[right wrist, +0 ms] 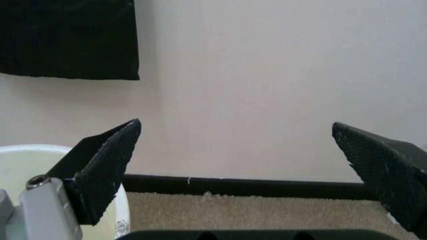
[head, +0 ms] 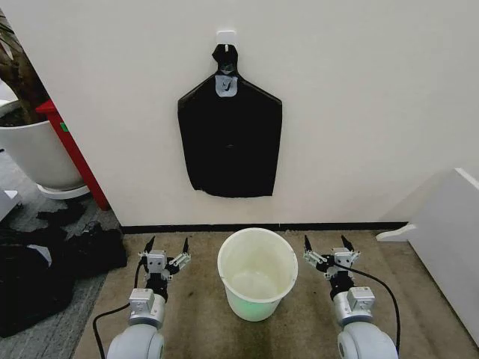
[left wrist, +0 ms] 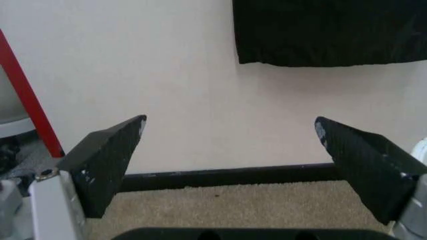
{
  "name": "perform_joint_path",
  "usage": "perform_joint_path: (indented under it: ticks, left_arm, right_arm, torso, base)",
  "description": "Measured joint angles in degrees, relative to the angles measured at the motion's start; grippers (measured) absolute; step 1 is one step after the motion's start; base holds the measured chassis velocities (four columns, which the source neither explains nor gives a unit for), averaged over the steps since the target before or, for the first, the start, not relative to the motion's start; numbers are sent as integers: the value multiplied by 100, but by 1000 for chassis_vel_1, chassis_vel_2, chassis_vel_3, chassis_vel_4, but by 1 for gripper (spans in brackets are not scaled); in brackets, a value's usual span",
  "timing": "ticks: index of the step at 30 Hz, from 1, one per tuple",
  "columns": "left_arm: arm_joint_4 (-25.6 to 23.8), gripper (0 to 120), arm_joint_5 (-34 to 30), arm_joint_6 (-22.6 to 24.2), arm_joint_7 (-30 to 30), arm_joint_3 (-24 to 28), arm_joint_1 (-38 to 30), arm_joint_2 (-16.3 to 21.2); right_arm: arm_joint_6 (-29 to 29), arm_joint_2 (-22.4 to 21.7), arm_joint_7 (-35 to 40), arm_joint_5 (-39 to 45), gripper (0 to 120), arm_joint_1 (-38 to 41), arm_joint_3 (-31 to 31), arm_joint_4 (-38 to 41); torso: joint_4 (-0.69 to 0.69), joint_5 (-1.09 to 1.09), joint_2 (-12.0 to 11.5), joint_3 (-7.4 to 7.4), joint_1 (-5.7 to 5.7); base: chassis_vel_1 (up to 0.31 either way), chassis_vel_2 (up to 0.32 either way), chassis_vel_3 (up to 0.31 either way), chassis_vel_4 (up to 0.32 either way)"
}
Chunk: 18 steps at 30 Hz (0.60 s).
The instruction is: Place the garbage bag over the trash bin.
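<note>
1. Both arms sit low at the near edge of the head view, one each side of the trash bin (head: 257, 273), pointing fwd toward the wall (head: 359, 112)
2. Left gripper (head: 168, 245) is just left of the bin, apart from it, over the beige carpet (head: 202, 314); fingers spread wide, nothing between them. Left wrist view confirms: left gripper (left wrist: 230, 131) has both black pads well apart, only wall and carpet seen through the gap
3. Right gripper (head: 328, 244) is just right of the bin, not touching it; fingers also spread, holding nothing. Right wrist view: right gripper (right wrist: 237, 132) has its pads wide apart, w/ the white bin rim (right wrist: 40, 150) showing beside one pad
4. Trash bin: small round white bucket, upright on the carpet between the 2 grippers, near the black baseboard (head: 337, 225); inside bare, greenish tint toward the base, no liner on it
5. Bundle of bags (head: 230, 142): flat black house-shaped pack, hangs on the wall from a white hook (head: 225, 37), above the bin and well apart from it; lower edge visible in left wrist view (left wrist: 327, 30) and right wrist view (right wrist: 67, 37)
6. Can't pick out a single loose garbage bag; nothing is pulled from the bundle
7. Far left: big white plant pot (head: 34, 153), red post (head: 71, 149) leaning by the wall, dark heap (head: 45, 269) on the floor
8. Right: white panel (head: 449, 239) near the wall
</note>
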Motion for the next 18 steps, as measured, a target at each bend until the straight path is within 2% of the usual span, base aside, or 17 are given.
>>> perform_joint_path:
  ticks: [4,7,9,13,14,18]
  left_arm:
    - [-49,100,-53,11,-3,-40,34,24]
    - [-457,100,-415,143,-84,-333,243,201]
    - [-527,100,-480,167,-97,-384,281,232]
    - [-1114,100,-1016,374,-214,-797,581,482]
    - [-1114,100,-1016,374,-214,-797,581,482]
    - [-1775,100,-1618,602,-339,-1263,923,769]
  right_arm:
    - [-2,11,-1,18,100,-43,9,65]
    - [-44,96,-29,164,100,-319,75,540]
    - [-56,117,-37,197,100,-380,89,640]
    - [-133,250,-99,425,100,-796,195,1346]
    - [-133,250,-99,425,100,-796,195,1346]
    - [-214,399,-164,673,100,-1250,307,2121]
  torso:
    - [0,-1,0,0,0]
    - [0,0,0,0,0]
    - [0,0,0,0,0]
    - [0,-1,0,0,0]
    - [0,-1,0,0,0]
    - [0,-2,0,-1,0]
  base:
    - [0,0,0,0]
    - [0,0,0,0]
    - [0,0,0,0]
    - [0,0,0,0]
    - [0,0,0,0]
    - [0,0,0,0]
